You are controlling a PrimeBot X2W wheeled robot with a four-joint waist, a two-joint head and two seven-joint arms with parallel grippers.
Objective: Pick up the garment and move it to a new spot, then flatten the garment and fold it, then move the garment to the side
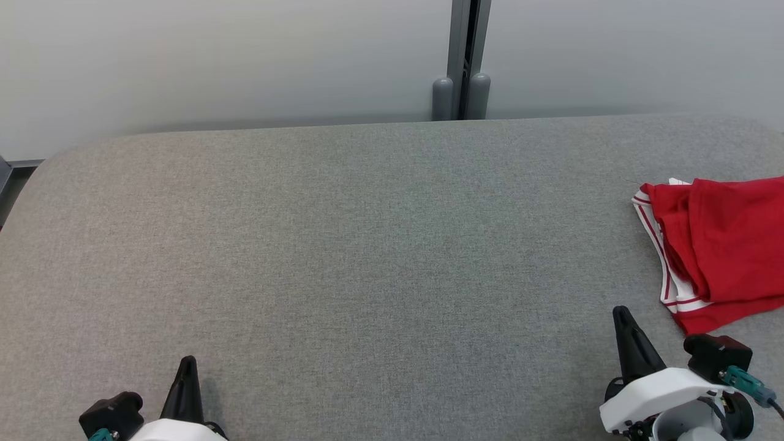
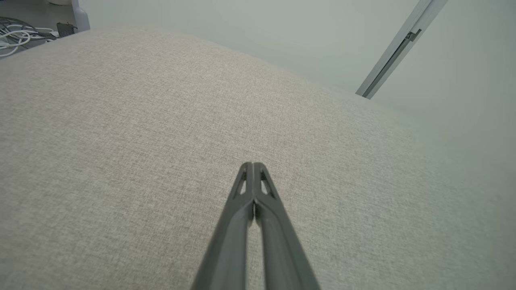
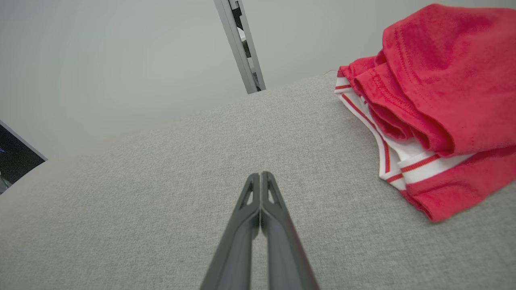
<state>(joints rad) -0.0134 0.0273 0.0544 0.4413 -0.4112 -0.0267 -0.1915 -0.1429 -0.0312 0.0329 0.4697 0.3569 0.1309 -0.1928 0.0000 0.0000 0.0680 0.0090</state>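
The red garment (image 1: 729,245) with white trim lay folded over itself at the right edge of the grey tabletop (image 1: 367,245). The left gripper (image 2: 252,164) and right gripper (image 3: 261,174) were at the near side, jaws pressed together and holding nothing, the right one near the garment.

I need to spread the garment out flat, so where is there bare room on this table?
The whole middle and left of the table is bare, from the left gripper and right gripper at the near edge up to the far edge by the grey post. Only the right edge is crowded, where the garment lies.
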